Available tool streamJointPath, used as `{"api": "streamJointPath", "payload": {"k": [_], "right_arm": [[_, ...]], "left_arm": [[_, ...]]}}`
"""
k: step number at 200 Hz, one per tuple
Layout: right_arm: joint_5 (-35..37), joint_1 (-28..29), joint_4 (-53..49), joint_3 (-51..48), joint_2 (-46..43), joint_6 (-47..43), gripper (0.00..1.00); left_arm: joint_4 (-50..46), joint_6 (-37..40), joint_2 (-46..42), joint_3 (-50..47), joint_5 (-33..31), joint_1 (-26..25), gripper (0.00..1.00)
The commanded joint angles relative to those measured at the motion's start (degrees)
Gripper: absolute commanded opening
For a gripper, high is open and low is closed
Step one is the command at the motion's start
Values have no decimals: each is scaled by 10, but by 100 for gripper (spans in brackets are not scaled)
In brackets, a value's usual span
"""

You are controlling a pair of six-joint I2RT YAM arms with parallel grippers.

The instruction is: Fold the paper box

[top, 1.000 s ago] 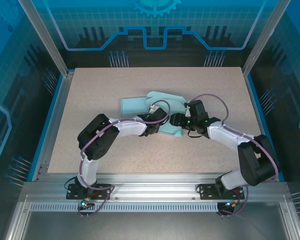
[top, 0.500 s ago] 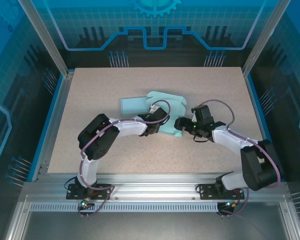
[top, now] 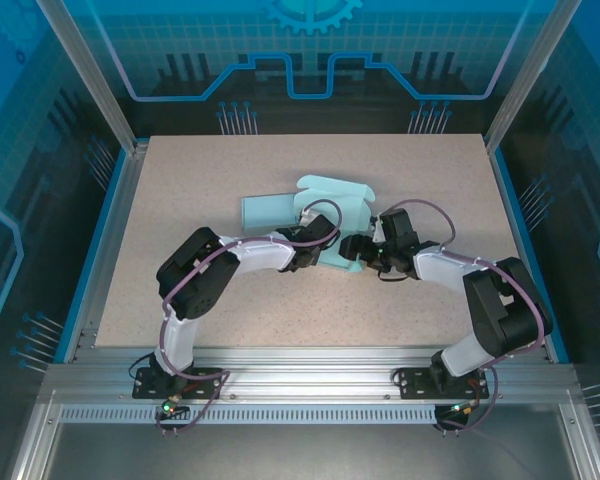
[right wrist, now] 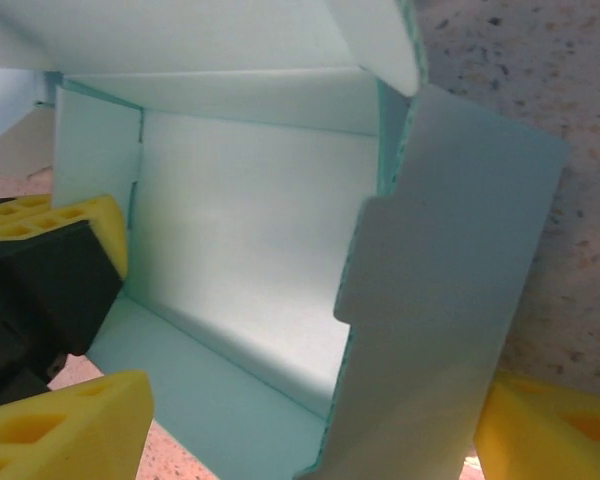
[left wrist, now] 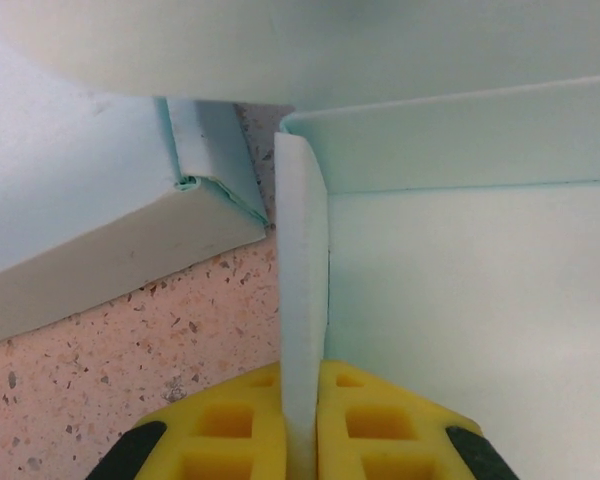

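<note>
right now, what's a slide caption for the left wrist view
Left gripper shut on a flap of the green paper box, speckled table beneath

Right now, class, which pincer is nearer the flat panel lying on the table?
Left. The left pincer is clamped on a box wall beside the flat panel; the right pincer stands open on the opposite side of the paper box.

Half-formed: a pale mint-green paper box (top: 332, 203), walls raised, one tabbed flap splayed outward and its interior open, sits near the middle of the speckled counter (top: 200, 170).
</note>
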Motion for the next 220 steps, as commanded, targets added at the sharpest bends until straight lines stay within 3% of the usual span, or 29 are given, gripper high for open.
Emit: {"api": "streamJointPath", "payload": {"k": [1, 49, 108, 132, 171, 220], "right_arm": [[-11, 11, 10, 21, -18, -10, 81], [-1, 10, 20, 18, -22, -6, 71], [-24, 15, 65, 31, 6, 15, 73], [6, 17, 28, 32, -12, 0, 77], [130, -10, -102, 61, -68, -69, 89], [110, -62, -144, 133, -40, -138, 85]], "left_arm": [[-59, 21, 32, 3, -7, -7, 6], [-62, 18, 33, 7, -3, -7, 6], [-63, 13, 35, 9, 3, -7, 6], [-71, 10, 36, 13, 0, -7, 6], [-76, 12, 30, 10, -7, -6, 6], [-75, 11, 29, 8, -5, -3, 6]]}}
